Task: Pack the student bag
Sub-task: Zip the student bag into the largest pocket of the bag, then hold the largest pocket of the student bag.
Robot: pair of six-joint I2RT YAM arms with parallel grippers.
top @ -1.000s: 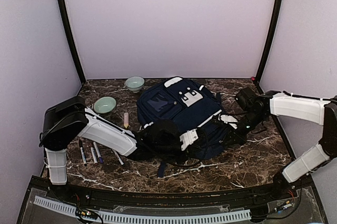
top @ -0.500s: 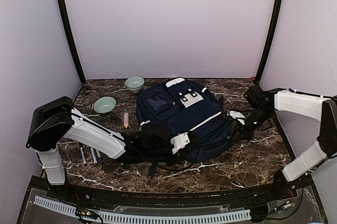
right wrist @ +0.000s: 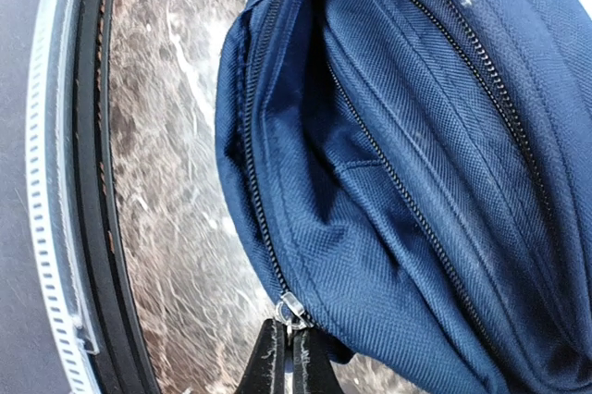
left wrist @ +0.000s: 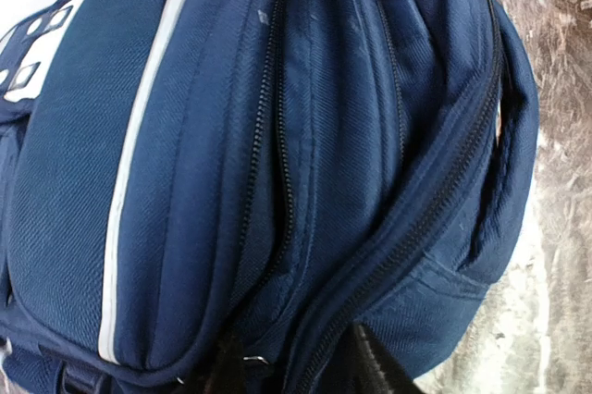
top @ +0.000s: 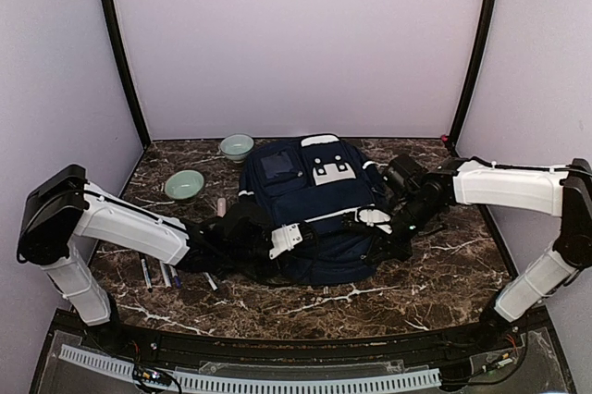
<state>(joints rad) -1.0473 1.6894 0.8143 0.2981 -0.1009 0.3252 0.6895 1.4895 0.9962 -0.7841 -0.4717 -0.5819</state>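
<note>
The student bag (top: 314, 195), a large navy backpack with white stripe trim, lies flat in the middle of the marble table (top: 435, 283). My left gripper (top: 289, 237) is at its near left edge. In the left wrist view its fingers (left wrist: 379, 368) stand apart, and a fold of the student bag (left wrist: 277, 135) with its zip lines lies between them. My right gripper (top: 377, 222) is at the bag's near right side. In the right wrist view the right gripper (right wrist: 289, 331) is pinched shut on the silver zip pull (right wrist: 292, 309) of a partly open compartment.
Two pale green bowls (top: 237, 146) (top: 184, 184) stand at the back left. A pink tube (top: 221, 204) lies beside the bag. Several pens (top: 157, 272) lie under my left arm. The table's front rail (right wrist: 65, 227) runs close to my right gripper.
My left gripper has drawn back leftward along the bag's near edge and its jaws have parted. My right gripper has moved left with the zip pull. The bag has shifted slightly.
</note>
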